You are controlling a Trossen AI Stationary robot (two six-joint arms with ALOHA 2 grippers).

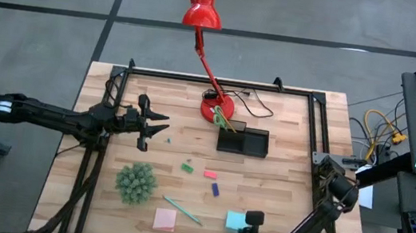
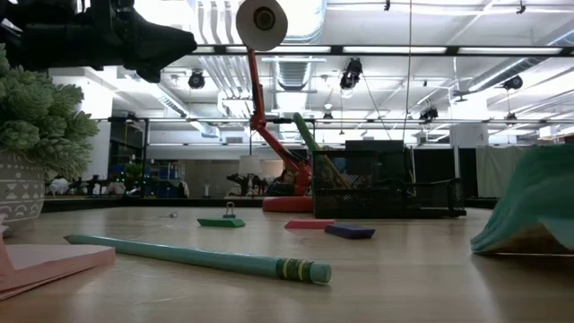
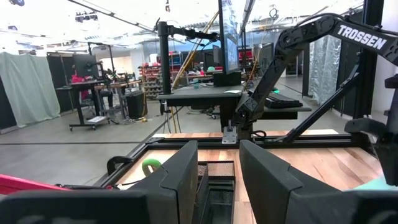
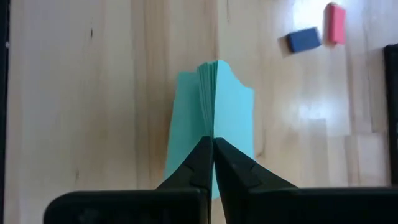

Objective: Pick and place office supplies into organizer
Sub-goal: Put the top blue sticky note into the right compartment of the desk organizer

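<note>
Light-blue sticky pad (image 4: 214,118), pinched between my right claw (image 4: 213,146) near the table (image 1: 280,182) front edge. My left claw (image 1: 157,126) hovers half-spread, holding nothing. Organizer (image 1: 243,141) stands beside the lamp base (image 1: 217,106).

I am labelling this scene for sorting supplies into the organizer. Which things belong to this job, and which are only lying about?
Job:
organizer
scissors, already in it
blue pad, pinched by the right gripper
pink pad
pencil
green piece
red piece
purple piece

Lying about:
lamp
potted plant
</note>
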